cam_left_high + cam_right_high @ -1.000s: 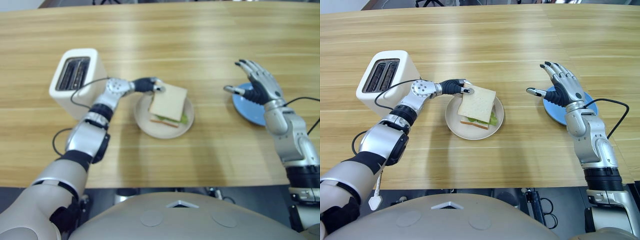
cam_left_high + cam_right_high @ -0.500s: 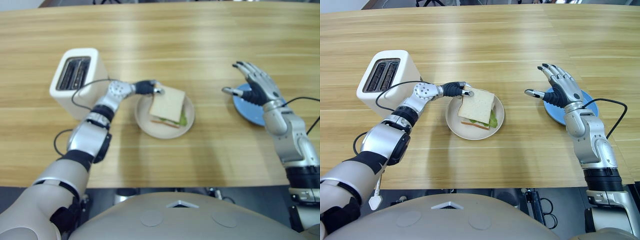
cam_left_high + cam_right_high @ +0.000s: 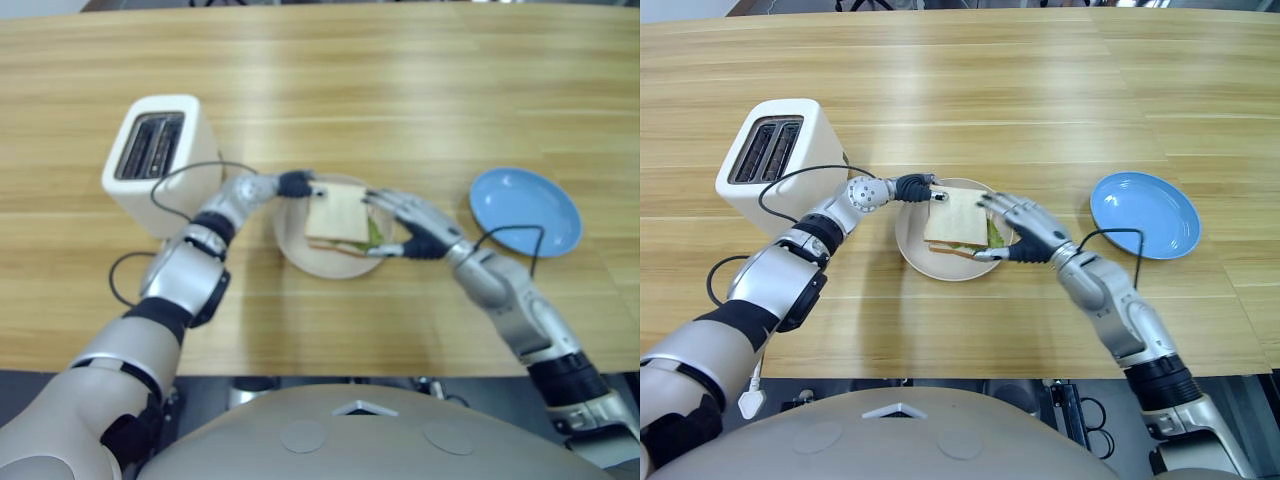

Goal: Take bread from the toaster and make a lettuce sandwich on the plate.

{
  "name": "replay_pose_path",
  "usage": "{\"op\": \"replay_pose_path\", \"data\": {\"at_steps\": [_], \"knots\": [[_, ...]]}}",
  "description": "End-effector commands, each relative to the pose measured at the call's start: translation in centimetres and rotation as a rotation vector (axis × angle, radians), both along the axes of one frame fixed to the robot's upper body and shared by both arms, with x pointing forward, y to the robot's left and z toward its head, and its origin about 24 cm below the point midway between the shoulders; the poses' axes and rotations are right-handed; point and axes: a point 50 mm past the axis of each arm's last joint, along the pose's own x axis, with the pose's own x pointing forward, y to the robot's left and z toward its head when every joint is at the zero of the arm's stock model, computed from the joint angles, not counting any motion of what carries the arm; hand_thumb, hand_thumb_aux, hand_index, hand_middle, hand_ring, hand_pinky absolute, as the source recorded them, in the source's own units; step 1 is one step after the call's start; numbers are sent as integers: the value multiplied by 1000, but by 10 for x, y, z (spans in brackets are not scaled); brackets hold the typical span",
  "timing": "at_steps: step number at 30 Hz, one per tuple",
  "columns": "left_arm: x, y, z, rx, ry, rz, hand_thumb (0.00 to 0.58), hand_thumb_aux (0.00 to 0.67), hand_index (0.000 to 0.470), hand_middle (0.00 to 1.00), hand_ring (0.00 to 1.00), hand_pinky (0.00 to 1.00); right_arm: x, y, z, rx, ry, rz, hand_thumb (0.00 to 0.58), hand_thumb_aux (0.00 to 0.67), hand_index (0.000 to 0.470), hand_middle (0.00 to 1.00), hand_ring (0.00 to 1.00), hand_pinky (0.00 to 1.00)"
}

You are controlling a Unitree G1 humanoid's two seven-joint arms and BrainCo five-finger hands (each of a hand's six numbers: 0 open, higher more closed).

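Final step, judging by the stack: sandwich assembled, top slice being squared up.

- Toaster at left of surface, upright, slots up, apart from the plate, cord looping toward the near edge.
- Left hand narrow, tips closed on the far-left corner of the top slice. Reads as a pinch, could be mere contact; too small to tell.
- Beige plate at centre, carrying the sandwich: bottom slice, lettuce poking out on the right side, then top slice. White bread, lying flat, roughly aligned with the layer below.
- Right hand wide and flat, holding nothing, draped over the right edge of the sandwich, thumb low at the near rim of the plate.
- Blue plate at right, well apart from the rest.

Next, probably: release left without dragging the slice, move right further left over the sandwich and keep it there. Light touch only: soft bread, likely to slide on lettuce.
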Motion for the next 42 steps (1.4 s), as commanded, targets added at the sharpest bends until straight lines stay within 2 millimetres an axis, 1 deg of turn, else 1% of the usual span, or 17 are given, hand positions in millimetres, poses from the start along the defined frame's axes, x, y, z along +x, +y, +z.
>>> {"op": "replay_pose_path", "data": {"at_steps": [1,5,10,15,19,24,27,28,29,30,31,34,36,38,42], "knots": [[-4,5,-12,108,3,-8,580,670,460,1000,1000,1000,-1,14,-7,-52,29,83,0,0,0,0,0,0],[-6,4,-15,144,-14,-25,580,670,460,1000,1000,1000,7,21,-11,-96,32,123,0,0,0,0,0,0],[-7,2,-18,170,-27,-43,580,670,460,1000,1000,1000,20,20,-17,-156,32,137,0,0,0,0,0,0],[-8,1,-18,178,-29,-54,580,670,460,1000,1000,1000,27,24,-19,-187,20,159,0,0,0,0,0,0],[-8,1,-18,178,-34,-55,580,670,460,1000,1000,1000,25,29,-30,-213,56,195,0,0,0,0,0,0],[-6,1,-14,168,-47,-52,580,670,460,1000,1000,1000,12,33,-56,-290,159,251,0,0,0,0,0,0],[-2,1,-7,147,-82,-45,580,670,460,1000,1000,1000,5,34,-68,-332,213,272,0,0,0,0,0,0],[1,1,-2,141,-115,-40,569,578,397,1000,1000,1000,4,34,-72,-344,226,274,0,0,0,0,0,0],[4,2,4,134,-154,-34,265,176,121,737,737,737,3,33,-75,-355,239,275,0,0,0,0,0,0],[8,2,12,129,-205,-32,0,0,0,455,455,455,2,33,-78,-364,253,275,0,0,0,0,0,0],[11,3,20,124,-259,-31,0,0,0,0,0,0,1,32,-80,-370,264,275,0,0,0,0,0,0],[22,7,49,118,-440,-38,0,0,0,0,0,0,-1,31,-85,-381,284,270,0,0,0,0,0,0],[28,13,69,134,-577,-48,0,0,0,0,0,0,-2,31,-87,-385,291,266,0,0,0,0,0,0],[31,20,86,149,-682,-60,0,0,0,0,0,0,-2,31,-87,-387,294,264,0,0,0,0,0,0],[34,42,119,160,-851,-50,0,0,0,0,0,0,0,29,-86,-389,290,256,0,0,0,0,0,0]]}}
